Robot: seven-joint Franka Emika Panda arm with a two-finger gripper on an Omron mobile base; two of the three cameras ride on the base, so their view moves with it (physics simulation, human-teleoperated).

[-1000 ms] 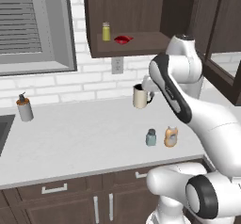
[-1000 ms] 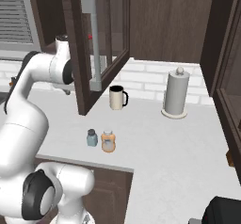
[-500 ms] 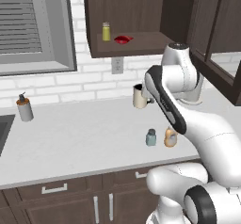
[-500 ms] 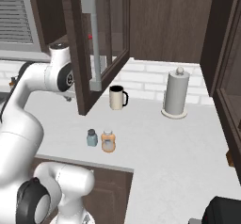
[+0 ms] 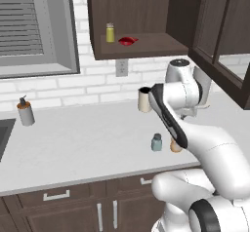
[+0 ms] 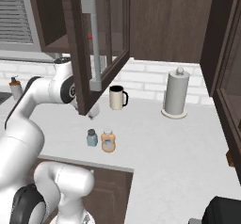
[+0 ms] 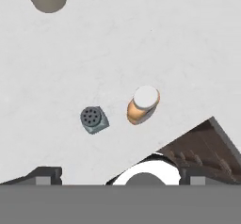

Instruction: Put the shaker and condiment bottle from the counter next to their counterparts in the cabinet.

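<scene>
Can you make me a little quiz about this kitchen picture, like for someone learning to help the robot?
1. True or false: the blue-grey shaker and the orange bottle are already in the cabinet.
2. What stands on the cabinet shelf beside the red thing? A) a mug B) a yellow-green shaker C) a paper towel roll
3. Fill in: the shaker and the bottle stand side by side on the ____.

Key: 1 false; 2 B; 3 counter.
</scene>
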